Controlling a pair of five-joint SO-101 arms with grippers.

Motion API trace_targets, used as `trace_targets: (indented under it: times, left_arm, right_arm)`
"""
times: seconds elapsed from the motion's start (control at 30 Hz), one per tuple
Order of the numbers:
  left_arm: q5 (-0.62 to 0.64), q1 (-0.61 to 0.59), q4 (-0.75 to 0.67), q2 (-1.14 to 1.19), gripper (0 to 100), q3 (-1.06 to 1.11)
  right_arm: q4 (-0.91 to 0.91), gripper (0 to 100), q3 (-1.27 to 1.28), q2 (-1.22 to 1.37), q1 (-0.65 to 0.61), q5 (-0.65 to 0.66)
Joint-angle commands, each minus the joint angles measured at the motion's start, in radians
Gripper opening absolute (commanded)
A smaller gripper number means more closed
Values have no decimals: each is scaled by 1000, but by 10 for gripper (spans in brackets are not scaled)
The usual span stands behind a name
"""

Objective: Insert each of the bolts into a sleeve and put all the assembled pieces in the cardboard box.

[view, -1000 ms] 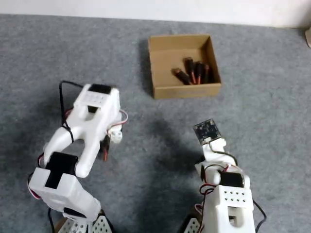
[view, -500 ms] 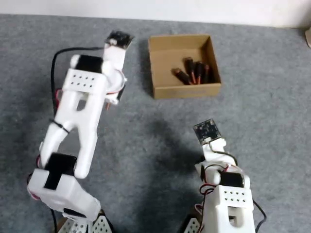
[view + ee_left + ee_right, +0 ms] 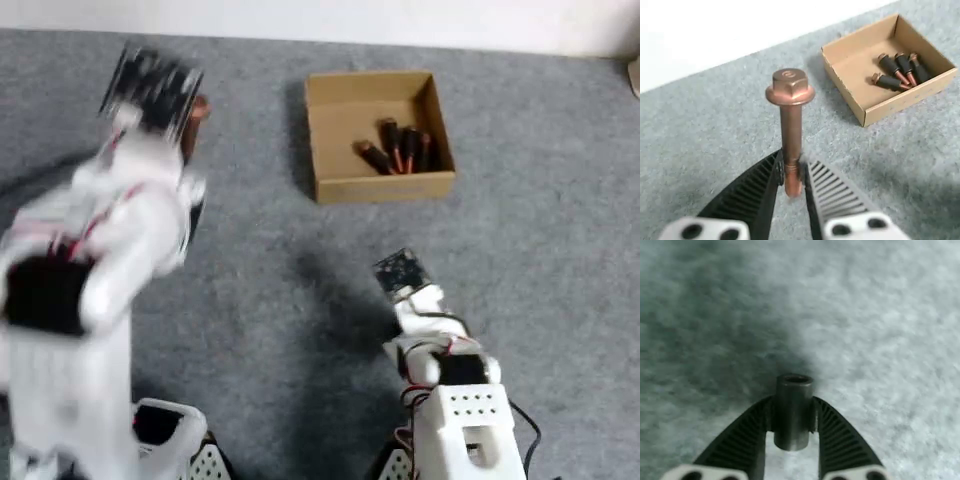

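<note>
Bolt point(image 3: 790, 120), copper-coloured, gripped in left hand point(image 3: 792, 169), dark sleeve point(image 3: 793, 390) clenched in right hand point(image 3: 793, 412) — four assembled pieces point(image 3: 398, 146) lay in cardboard box point(image 3: 385, 187).

Grey fuzzy mat point(image 3: 250, 250) right across the table, white wall point(image 3: 350, 14) behind it.

There's the mat, a speckled mid-grey with a short nap, running from the near edge up to the far one, where it meets the white wall in a straight line. A soft dark shadow point(image 3: 325, 295) sits on it around the middle of the high view. At the far right edge a pale rounded object point(image 3: 635, 72) just pokes in, cut off by the frame, too little of it showing to name. Close up in the right wrist view, the mat's fibres pass from deep shade into bright light.
</note>
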Motion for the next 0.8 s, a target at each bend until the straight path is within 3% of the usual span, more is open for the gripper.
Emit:
trace_targets:
  times: [0.0, 0.17, 0.33, 0.47, 0.57, 0.77]
  left_arm:
    - [-2, 5, -8, -305, 5, 180]
    - [-2, 5, -8, -713, 5, 516]
    - [0, 4, -5, -1041, 5, 843]
    - [2, 12, -49, -1026, 5, 998]
    - [57, 42, -336, -1017, 5, 1127]
    - [436, 177, -1171, -1029, 5, 1494]
  right_arm:
    - [-50, 6, -48, -13, -130, -49]
    - [-50, 6, -117, -54, -231, -120]
    - [-36, 6, -116, -323, -251, -167]
    - [110, 5, -30, -650, -251, -166]
    - [182, 5, -41, -665, -257, -167]
    - [77, 5, -97, -677, -357, -181]
